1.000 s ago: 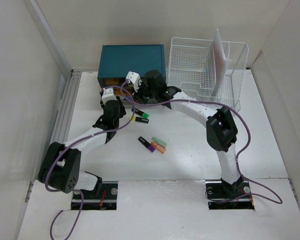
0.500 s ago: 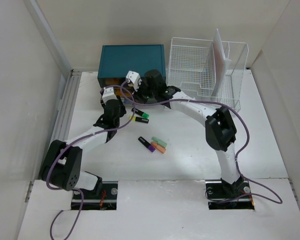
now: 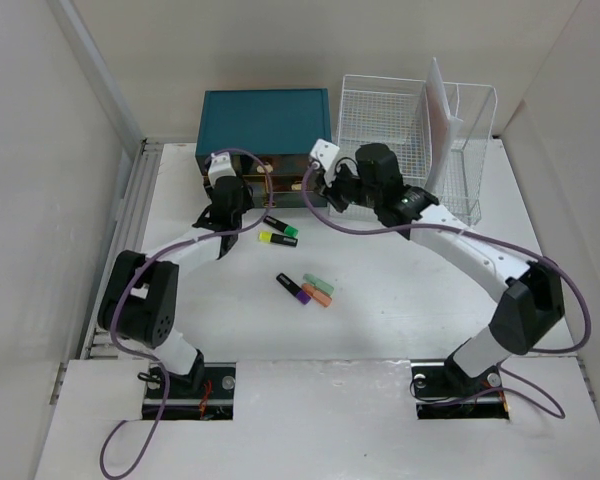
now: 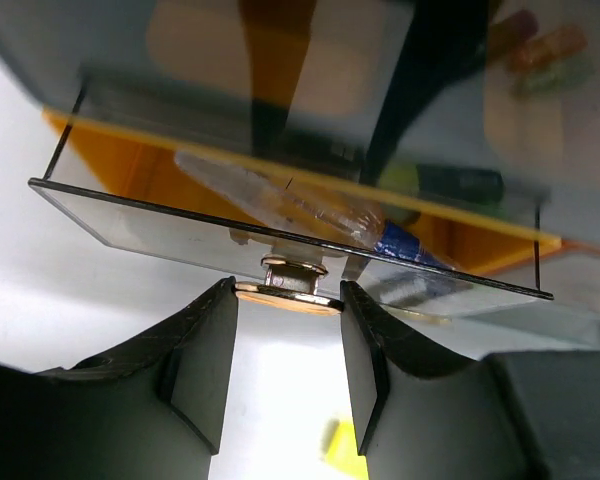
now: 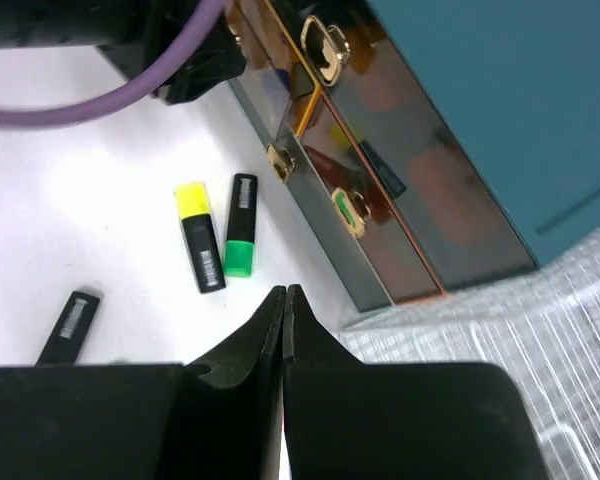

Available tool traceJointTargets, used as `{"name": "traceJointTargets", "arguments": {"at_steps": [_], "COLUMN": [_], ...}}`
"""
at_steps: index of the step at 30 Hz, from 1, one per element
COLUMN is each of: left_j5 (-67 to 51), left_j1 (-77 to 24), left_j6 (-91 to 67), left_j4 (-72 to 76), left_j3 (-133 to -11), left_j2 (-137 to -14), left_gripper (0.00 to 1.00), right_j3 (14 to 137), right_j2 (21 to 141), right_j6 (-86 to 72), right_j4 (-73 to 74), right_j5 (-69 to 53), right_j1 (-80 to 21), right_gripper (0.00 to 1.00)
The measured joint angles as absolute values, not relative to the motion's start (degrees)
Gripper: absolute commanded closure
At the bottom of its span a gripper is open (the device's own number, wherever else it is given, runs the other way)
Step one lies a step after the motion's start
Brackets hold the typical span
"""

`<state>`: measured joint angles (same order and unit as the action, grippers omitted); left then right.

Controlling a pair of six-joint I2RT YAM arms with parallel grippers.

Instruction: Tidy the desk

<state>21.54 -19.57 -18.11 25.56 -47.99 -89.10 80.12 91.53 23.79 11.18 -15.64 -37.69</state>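
On the white desk (image 3: pixel 410 290) lie a yellow highlighter (image 3: pixel 265 238) and a green highlighter (image 3: pixel 284 230), with purple (image 3: pixel 294 288), orange (image 3: pixel 318 296) and pale green (image 3: pixel 321 284) ones nearer the middle. My left gripper (image 3: pixel 243 192) is at the front of the teal drawer chest (image 3: pixel 265 118). In the left wrist view its jaws (image 4: pixel 288 335) are shut on a gold drawer knob (image 4: pixel 286 291), below a clear drawer front (image 4: pixel 180 215) with a pen behind it. My right gripper (image 5: pixel 283 294) is shut and empty, hovering right of the green highlighter (image 5: pixel 241 226) before the chest (image 5: pixel 450 110).
A white wire-mesh rack (image 3: pixel 400 130) holding upright papers stands at the back right beside the chest. Grooved rails (image 3: pixel 130 225) run along the desk's left side. White walls enclose the desk on three sides.
My left gripper has moved forward, pushing the drawer in by the knob. My right arm has swung away to the right, off the middle of the chest's front.
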Motion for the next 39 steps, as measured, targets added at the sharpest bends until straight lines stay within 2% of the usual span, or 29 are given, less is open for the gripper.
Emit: {"name": "traceJointTargets", "arguments": {"at_steps": [11,12,13,14,16,17,19,21,26,33,39], "left_j5": [19.9,19.9,19.9,19.7,19.6,19.2,17.2,15.6,14.8,14.5,15.2], "left_j1": [-18.0,-18.0,-17.9,-17.9,-17.9,-17.8,-18.0,-18.4,-19.9,-23.0,-23.3], "left_j6": [-17.4,-17.4,-17.4,-17.4,-17.4,-17.5,-18.5,-19.2,-20.6,-24.8,-28.8], "left_j4": [24.1,24.1,24.1,24.4,24.7,24.9,25.5,25.0,23.5,24.5,24.1], "left_j3": [-55.5,-55.9,-56.2,-56.3,-56.2,-55.8,-53.5,-50.1,-41.9,-32.4,-26.2], "left_j2": [-95.5,-95.9,-96.3,-96.4,-96.5,-96.3,-95.6,-94.1,-85.4,-68.2,-60.4], "left_gripper": [0.93,0.9,0.76,0.67,0.47,0.3,0.21,0.15,0.06,0.04,0.03], "right_j3": [71.0,70.7,70.3,70.2,69.7,69.5,69.5,69.5,71.7,72.4,72.6], "right_j2": [87.7,87.7,87.5,87.4,87.0,86.9,86.9,87.2,92.6,101.9,103.4], "right_j6": [23.6,23.6,23.6,23.6,23.7,23.8,24.3,25.2,28.8,34.0,34.9], "right_j4": [13.1,13.1,13.2,13.5,13.6,13.6,14.0,14.9,18.2,24.6,26.9], "right_j5": [-21.6,-22.0,-22.3,-22.6,-23.2,-23.8,-25.1,-26.7,-29.6,-30.9,-29.5], "right_j1": [-34.3,-33.8,-33.6,-33.3,-32.9,-32.9,-32.9,-33.0,-34.8,-41.0,-44.2], "right_gripper": [0.96,0.96,0.94,0.91,0.79,0.7,0.58,0.52,0.47,0.46,0.46]}}
